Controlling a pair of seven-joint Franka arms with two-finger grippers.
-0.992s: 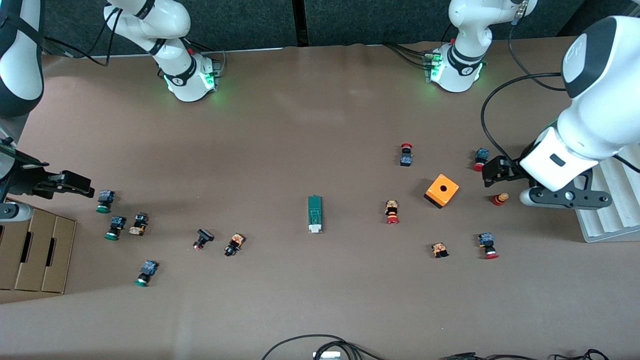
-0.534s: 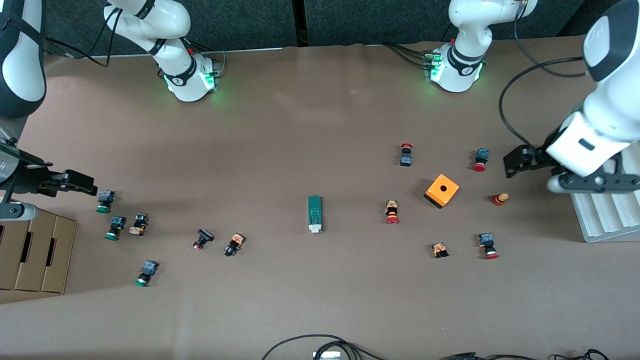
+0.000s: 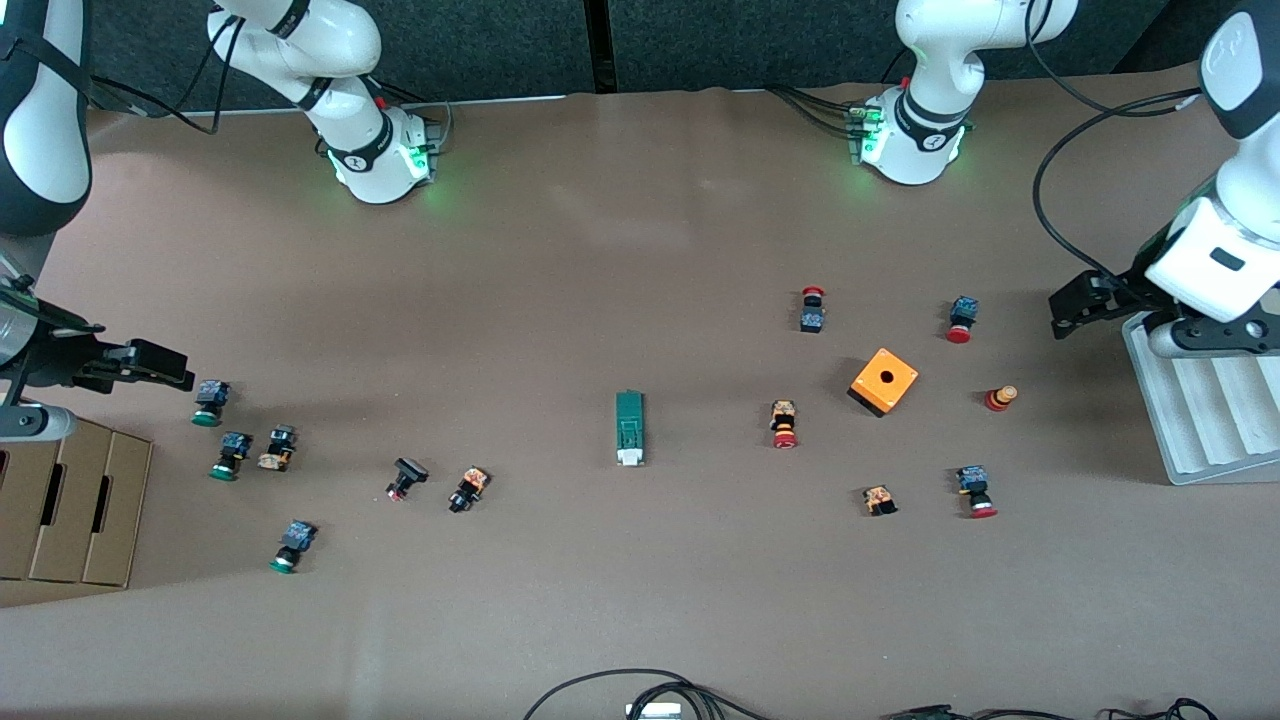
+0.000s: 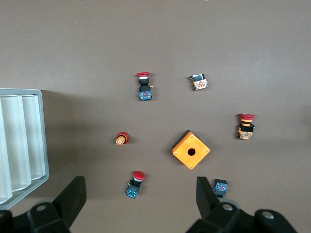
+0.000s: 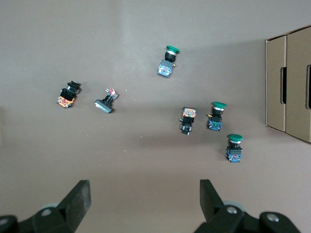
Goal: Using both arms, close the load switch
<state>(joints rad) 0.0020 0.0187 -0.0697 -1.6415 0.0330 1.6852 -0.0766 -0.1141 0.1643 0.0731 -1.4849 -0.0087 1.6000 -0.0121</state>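
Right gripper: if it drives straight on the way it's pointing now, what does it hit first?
Most likely just the bare brown table. The open right gripper points down at a patch with nothing on it. The nearest small green-capped push button lies off that line, though depth is hard to judge.

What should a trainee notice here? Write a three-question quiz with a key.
1. True or false: the load switch lies untouched on the table, while the left gripper hangs open beside the white tray and the right gripper hangs open beside the cardboard box.
2. Which end of the load switch is nearer the front camera? A) the white end B) the green end
3. Toward which arm's end of the table does the orange box lie from the load switch?

Key: 1 true; 2 A; 3 the left arm's.
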